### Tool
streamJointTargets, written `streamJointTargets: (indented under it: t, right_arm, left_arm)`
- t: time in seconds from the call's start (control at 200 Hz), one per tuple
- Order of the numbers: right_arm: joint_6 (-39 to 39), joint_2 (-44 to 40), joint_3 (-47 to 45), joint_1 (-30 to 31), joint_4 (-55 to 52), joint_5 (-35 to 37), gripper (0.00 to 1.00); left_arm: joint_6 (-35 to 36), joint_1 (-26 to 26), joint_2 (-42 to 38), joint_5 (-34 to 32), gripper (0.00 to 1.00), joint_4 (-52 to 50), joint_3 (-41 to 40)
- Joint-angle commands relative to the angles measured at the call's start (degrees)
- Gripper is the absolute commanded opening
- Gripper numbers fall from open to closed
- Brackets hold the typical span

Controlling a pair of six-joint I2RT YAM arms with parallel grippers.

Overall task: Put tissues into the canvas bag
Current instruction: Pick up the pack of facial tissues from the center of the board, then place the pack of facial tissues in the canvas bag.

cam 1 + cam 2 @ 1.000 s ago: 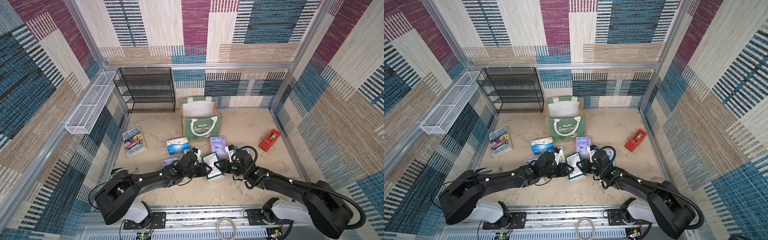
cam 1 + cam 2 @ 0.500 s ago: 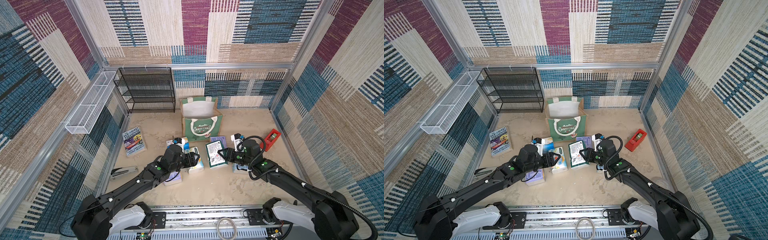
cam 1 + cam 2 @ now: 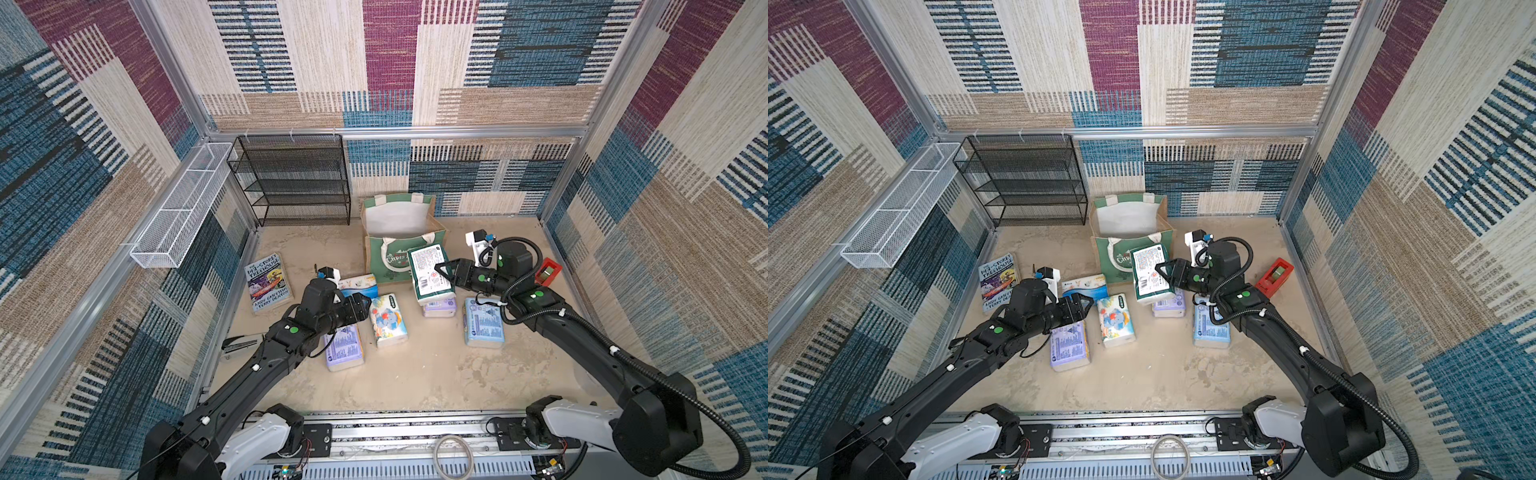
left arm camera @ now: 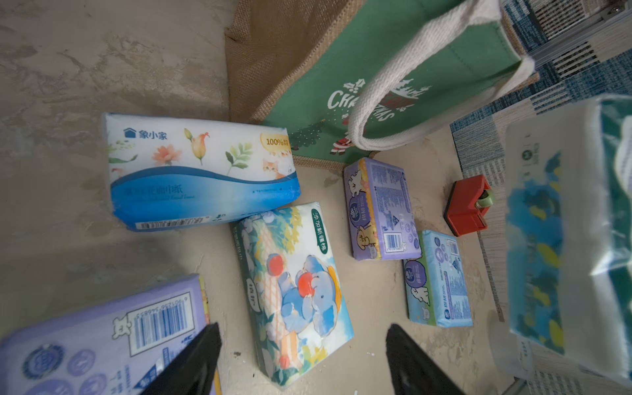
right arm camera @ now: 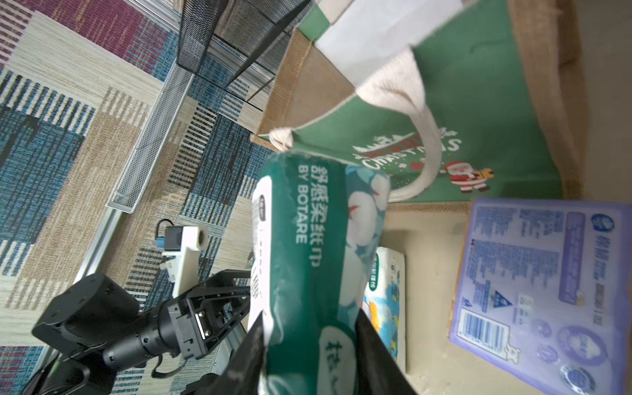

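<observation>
Overhead view of a tabletop cell in which two black robot arms are mounted. The green-white tissue pack (image 3: 428,272) is clamped between the fingers of the right gripper (image 3: 438,270) and is held in the air, tilted, in front of the green face of the canvas bag (image 3: 384,259), not inside it. The bag is stood upright near the back wall with its mouth open, and white lining is shown inside. The left gripper (image 3: 365,304) is spread wide, with nothing held in it, and is poised well above a lavender pack (image 3: 343,353) and the cartoon-print pack (image 3: 388,320). Five packs are laid on the sandy floor: those two, the blue-white pack (image 3: 359,284) by the bag's left corner, a second lavender pack (image 3: 440,306) partly hidden under the held pack, and the light blue pack (image 3: 484,326) just beside it. A paperback book (image 3: 268,282) is laid further left, and a red tape dispenser (image 3: 547,272) is set to the right
</observation>
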Motion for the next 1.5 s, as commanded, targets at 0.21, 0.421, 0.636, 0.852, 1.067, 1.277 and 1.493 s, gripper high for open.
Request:
streamJointTargets:
  t: [0.21, 0.421, 0.636, 0.852, 1.067, 1.277, 1.493]
  right_arm:
    - [2.97, 9.79, 14.83, -0.39, -0.23, -4.55, 0.38]
    - [5.07, 19.77, 27.24, -0.44, -0.70, -5.62, 0.38]
    - [6.28, 30.62, 40.20, -0.45, -3.01, -6.81, 0.36]
    - [7.52, 41.65, 53.23, -0.36, -5.42, -6.09, 0.35]
    - [8.35, 52.43, 66.97, 0.33, -10.17, -5.49, 0.34]
    - [9.00, 57.46, 71.15, 1.13, -12.38, -4.30, 0.34]
    - [8.84, 59.10, 70.24, 1.70, -12.68, -2.87, 0.34]
  left_arm:
    - [2.62, 4.13, -0.32, 3.57, 0.81, -1.34, -0.86]
    - [4.18, 4.86, -1.24, 2.20, 0.81, -3.39, -1.26]
    - [4.96, 5.74, -3.29, 0.65, 0.83, -4.14, -3.00]
    - [4.79, 6.77, -3.50, 1.79, 0.83, -4.15, -4.51]
    - [4.97, 7.66, -3.93, 1.48, 0.83, -4.77, -5.43]
    - [5.35, 8.80, -4.84, 1.42, 0.84, -5.87, -5.70]
    - [5.49, 10.50, -5.74, 1.73, 0.84, -6.62, -6.05]
